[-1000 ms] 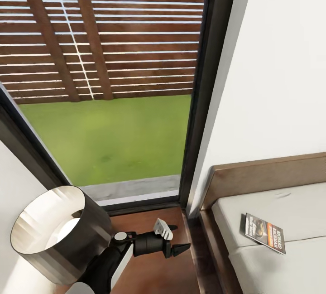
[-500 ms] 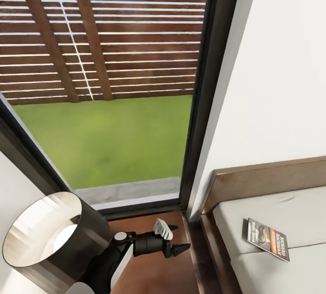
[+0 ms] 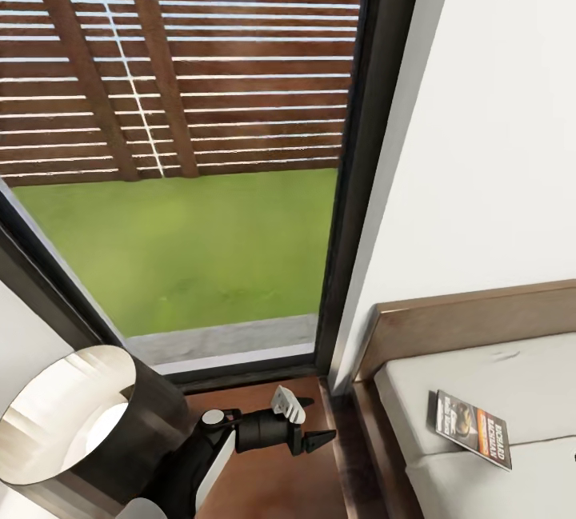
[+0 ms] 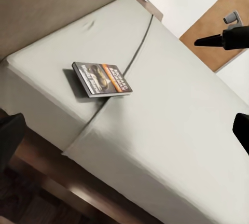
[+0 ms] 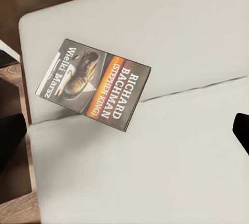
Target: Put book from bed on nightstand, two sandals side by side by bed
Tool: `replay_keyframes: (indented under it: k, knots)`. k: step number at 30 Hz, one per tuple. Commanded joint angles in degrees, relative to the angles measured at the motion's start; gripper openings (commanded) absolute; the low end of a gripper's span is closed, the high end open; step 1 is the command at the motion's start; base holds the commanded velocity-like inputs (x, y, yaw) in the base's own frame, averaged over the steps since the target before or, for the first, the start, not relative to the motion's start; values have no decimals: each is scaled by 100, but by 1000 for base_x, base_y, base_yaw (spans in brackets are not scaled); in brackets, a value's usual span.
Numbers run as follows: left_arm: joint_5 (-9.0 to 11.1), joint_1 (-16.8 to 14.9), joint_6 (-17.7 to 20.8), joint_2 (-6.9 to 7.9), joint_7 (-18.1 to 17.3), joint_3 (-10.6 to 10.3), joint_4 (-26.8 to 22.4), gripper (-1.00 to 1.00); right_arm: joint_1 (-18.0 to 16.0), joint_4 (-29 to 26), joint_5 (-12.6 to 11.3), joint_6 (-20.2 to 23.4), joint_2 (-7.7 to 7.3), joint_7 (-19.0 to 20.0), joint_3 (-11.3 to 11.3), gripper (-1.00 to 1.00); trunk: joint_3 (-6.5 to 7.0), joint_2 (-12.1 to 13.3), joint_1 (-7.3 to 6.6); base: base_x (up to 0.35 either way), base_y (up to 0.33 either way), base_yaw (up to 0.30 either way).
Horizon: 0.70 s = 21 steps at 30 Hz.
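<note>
Head view: the left end effector (image 3: 308,421) hangs low beside a dark drum lampshade (image 3: 88,423), its two fingers spread and holding nothing. It hovers above a reddish-brown wooden surface by the tall dark-framed window (image 3: 356,183); whether that surface is the nightstand or the floor cannot be told. Off to the end effector's right, past the dark-brown bed frame (image 3: 448,315), the paperback book (image 3: 472,429) lies flat on the pale-grey mattress (image 3: 480,375), well apart from the fingers.

Left wrist view: the book (image 4: 101,79) lies ahead of the fingers across a seam in the mattress (image 4: 171,125), near the bed's corner. The right end effector (image 4: 220,29) appears beyond it with its fingers parted.

Right wrist view: the book (image 5: 96,84) lies directly ahead of the right end effector, cover up, lettered "RICHARD BACHMAN", nothing gripped.

The step in hand looks like picking up the book. A thin, flat paperback gives little to pinch, so the right end effector would do well to come down at an edge, lever it up against the soft mattress, then close.
</note>
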Motion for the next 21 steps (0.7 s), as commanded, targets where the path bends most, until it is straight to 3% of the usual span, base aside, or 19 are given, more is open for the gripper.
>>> replay_keyframes:
  k: [1,16,21]
  knots:
    - [56,-6,58,2,-11,-11,1,100,-8,7,60,-35,5,20,-43,100,-6,-5,1,26,-20,0]
    - [56,-4,57,2,-11,-11,1,100,-8,5,62,24,16,-18,-52,100,-6,-5,1,3,-3,0]
    - [56,-4,57,3,-11,-12,1,100,-14,38,66,506,8,-22,-52,100,-6,-5,1,0,0,0]
